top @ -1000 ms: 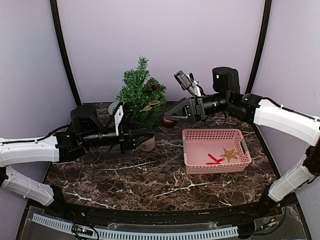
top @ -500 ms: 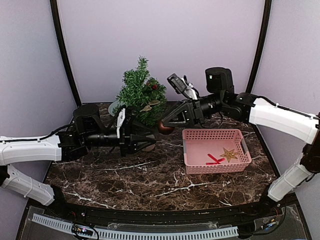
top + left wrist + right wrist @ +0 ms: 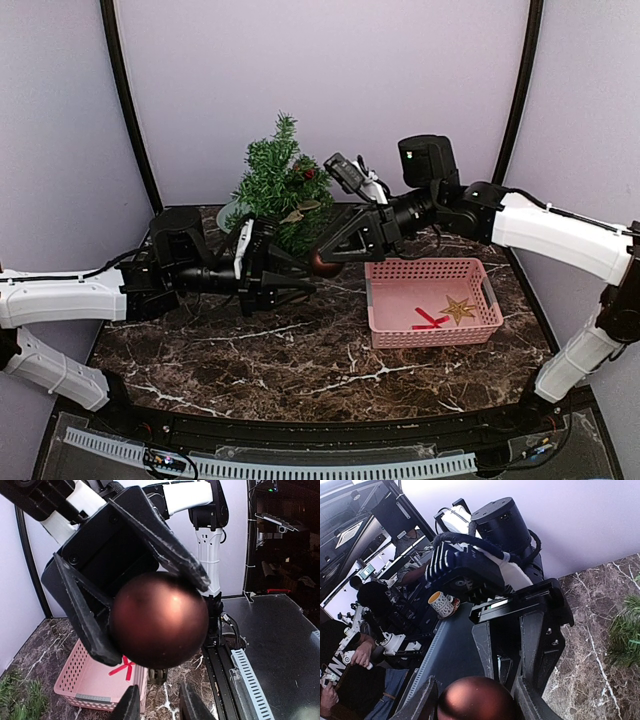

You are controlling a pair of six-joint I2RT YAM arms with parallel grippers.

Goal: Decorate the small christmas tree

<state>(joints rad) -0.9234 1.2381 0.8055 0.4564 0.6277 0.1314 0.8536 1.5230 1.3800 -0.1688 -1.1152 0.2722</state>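
Observation:
The small christmas tree (image 3: 279,186) stands at the back of the marble table, with a few ornaments on its branches. My right gripper (image 3: 322,262) is shut on a dark red ball (image 3: 321,263) and holds it above the table, in front of the tree. The ball also shows in the right wrist view (image 3: 476,700) and fills the left wrist view (image 3: 159,620). My left gripper (image 3: 296,272) is open and empty; it points right at the ball, its fingertips (image 3: 131,706) just short of it. Its open jaws face the right wrist camera.
A pink basket (image 3: 376,297) stands right of centre and holds a gold star (image 3: 459,308) and a red bow (image 3: 430,320). Tree needles show at the edge of the left wrist view (image 3: 15,700) and the right wrist view (image 3: 625,630).
My right gripper has moved left with the red ball, closer to my left gripper. The left gripper has shifted slightly, and the two now almost meet.

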